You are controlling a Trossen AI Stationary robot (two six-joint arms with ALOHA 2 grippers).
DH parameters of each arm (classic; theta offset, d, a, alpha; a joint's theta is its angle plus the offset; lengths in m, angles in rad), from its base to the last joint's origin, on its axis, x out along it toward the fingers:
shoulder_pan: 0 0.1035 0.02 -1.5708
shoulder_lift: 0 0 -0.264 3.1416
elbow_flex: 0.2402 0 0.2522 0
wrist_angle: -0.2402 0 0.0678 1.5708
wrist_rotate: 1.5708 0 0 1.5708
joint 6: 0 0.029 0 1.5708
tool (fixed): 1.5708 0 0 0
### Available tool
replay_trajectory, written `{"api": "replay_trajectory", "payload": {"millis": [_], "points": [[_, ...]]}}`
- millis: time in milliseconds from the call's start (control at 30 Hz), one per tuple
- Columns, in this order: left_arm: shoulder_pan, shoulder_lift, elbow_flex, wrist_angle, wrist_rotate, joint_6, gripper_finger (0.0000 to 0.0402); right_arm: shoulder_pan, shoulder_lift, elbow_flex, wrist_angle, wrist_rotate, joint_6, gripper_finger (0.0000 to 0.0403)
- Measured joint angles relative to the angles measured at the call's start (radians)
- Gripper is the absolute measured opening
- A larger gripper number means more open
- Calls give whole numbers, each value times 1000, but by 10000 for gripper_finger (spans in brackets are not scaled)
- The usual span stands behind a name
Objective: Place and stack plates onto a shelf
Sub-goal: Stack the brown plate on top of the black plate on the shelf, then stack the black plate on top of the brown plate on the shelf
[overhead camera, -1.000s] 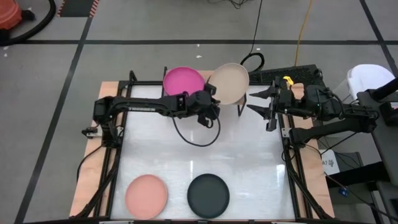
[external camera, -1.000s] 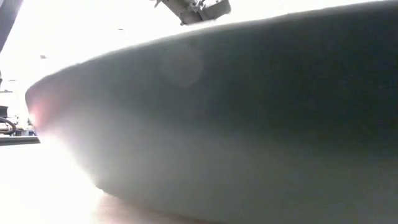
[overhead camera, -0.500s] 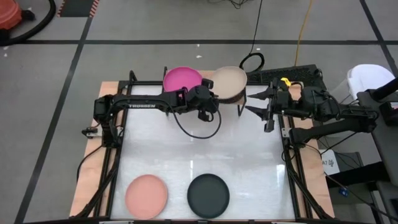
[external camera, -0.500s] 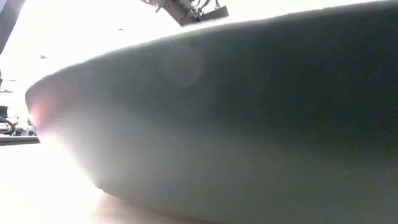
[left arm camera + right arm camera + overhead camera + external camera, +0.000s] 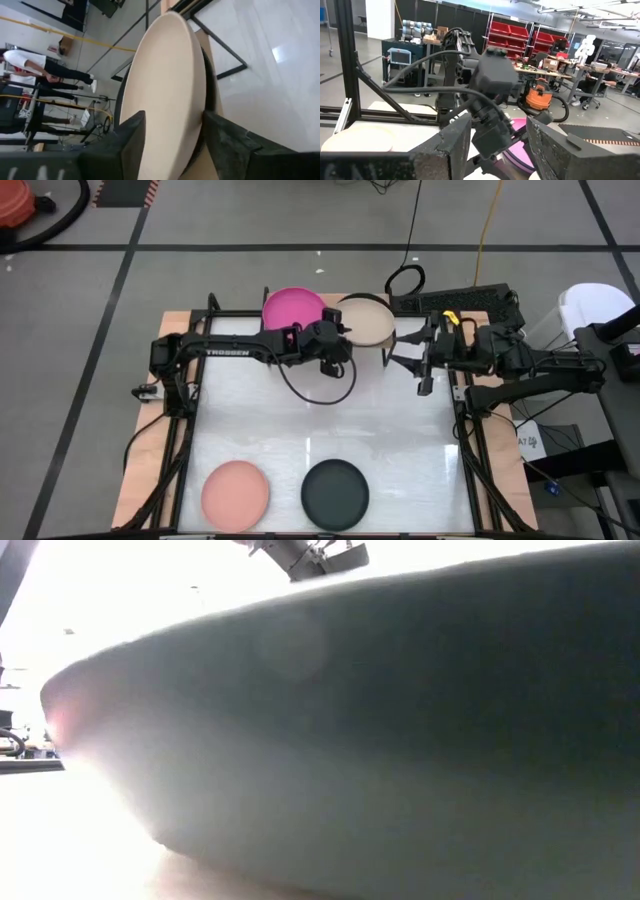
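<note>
Left gripper [image 5: 341,338] at the back of the table, fingers [image 5: 127,142] opening around the near rim of the beige plate [image 5: 365,319], which lies over the shelf [image 5: 392,338] just beside the magenta plate [image 5: 294,308]. Right gripper [image 5: 408,355] hanging just right of the shelf, fingers [image 5: 445,142] spread apart and empty, pointed toward the left arm. Salmon pink plate [image 5: 236,493] and black plate [image 5: 335,493] resting side by side at the front edge of the table [image 5: 400,430], well apart from both grippers.
</note>
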Motion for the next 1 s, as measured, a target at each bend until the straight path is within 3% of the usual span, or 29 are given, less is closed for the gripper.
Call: {"api": "replay_trajectory", "payload": {"millis": [367,600,833,1000], "points": [[-46,-18,-2,-9,-179,-4,238,0,0,0,26,0,3,173],[-82,-99,0,30,-186,-54,253,0,0,0,27,0,7,173],[-152,-253,-2,13,-186,-169,253,0,0,0,18,-4,38,173],[-231,-409,-1,-9,-185,-271,253,0,20,0,-34,-104,95,173]]}}
